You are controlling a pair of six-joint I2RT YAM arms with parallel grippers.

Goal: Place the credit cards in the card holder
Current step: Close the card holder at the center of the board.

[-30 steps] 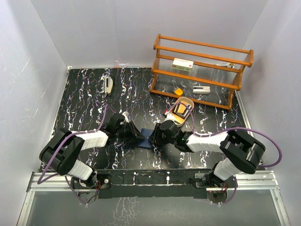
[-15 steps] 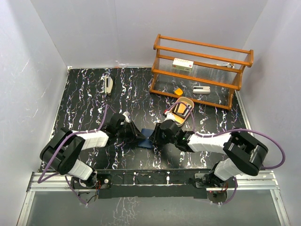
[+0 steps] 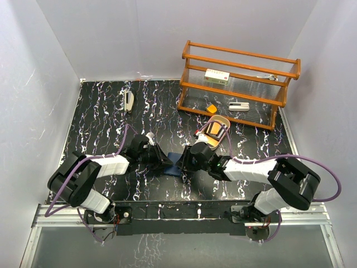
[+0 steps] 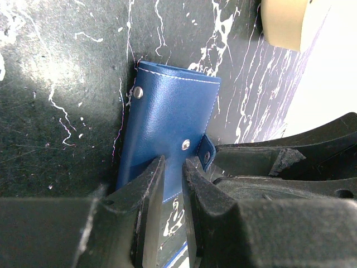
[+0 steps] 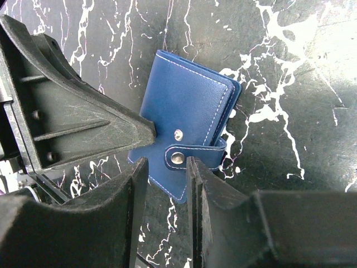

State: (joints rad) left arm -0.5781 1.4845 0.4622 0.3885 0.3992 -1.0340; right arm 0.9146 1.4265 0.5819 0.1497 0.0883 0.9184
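Observation:
The card holder [image 3: 174,163] is a navy-blue wallet lying folded and flat on the black marbled table, between both grippers. Its snap tab [image 5: 192,155] wraps round one edge and is unfastened. My left gripper [image 4: 174,162] rests its tips on the wallet's [image 4: 167,117] near edge, jaws a narrow slit apart with table showing through. My right gripper [image 5: 165,162] is open, its tips either side of the tab's end on the wallet [image 5: 189,100], gripping nothing. Flat orange and dark pieces, apparently the credit cards [image 3: 214,129], lie in a cream oval tray [image 3: 223,120].
A wooden rack [image 3: 240,84] with small items stands at the back right, just behind the tray. A white stapler-like object [image 3: 129,101] lies at the back left. White walls enclose the table on three sides. The tray's rim [image 4: 284,22] shows beyond the wallet.
The right arm's elbow has shifted slightly to the right. Both grippers and the card holder stay where they were.

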